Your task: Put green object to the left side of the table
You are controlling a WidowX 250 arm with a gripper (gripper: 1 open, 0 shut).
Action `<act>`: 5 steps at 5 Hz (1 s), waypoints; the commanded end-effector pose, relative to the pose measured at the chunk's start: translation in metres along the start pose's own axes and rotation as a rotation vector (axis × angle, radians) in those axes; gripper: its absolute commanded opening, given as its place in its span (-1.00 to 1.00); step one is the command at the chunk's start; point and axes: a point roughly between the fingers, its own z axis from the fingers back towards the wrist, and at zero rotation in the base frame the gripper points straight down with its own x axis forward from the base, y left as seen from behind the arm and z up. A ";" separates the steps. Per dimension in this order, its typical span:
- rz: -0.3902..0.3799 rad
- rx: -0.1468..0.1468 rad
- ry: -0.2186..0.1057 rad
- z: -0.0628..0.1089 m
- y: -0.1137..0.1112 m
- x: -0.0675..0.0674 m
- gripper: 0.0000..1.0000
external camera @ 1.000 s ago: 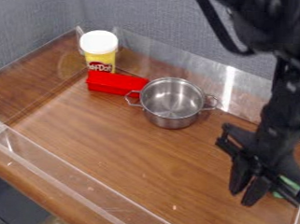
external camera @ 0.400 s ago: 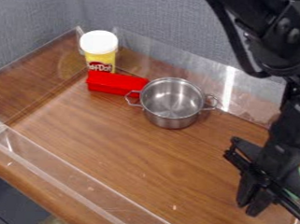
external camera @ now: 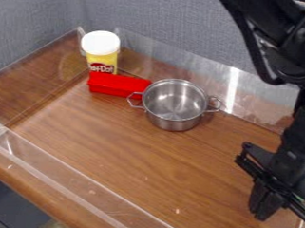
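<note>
Green object out of sight, gripper down at the right corner

Probably hidden beneath the gripper (external camera: 264, 208); being small and soft-edged, it likely handles light, best pinched across opposite faces. Jaws clenched; on what, I cannot tell. Steel pot (external camera: 175, 104) stands mid-surface (external camera: 103, 142).

The glossy brown wood-grain tabletop (external camera: 103, 142) fills the frame inside low clear walls; the green block cannot be made out.
</note>
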 end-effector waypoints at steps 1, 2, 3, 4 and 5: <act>-0.019 -0.012 -0.050 0.010 -0.006 0.012 -1.00; -0.028 -0.012 -0.052 0.011 -0.007 0.015 -1.00; -0.038 -0.012 -0.055 0.013 -0.008 0.017 1.00; -0.047 -0.010 -0.063 0.018 -0.006 0.019 -1.00; -0.055 -0.009 -0.081 0.027 -0.005 0.021 1.00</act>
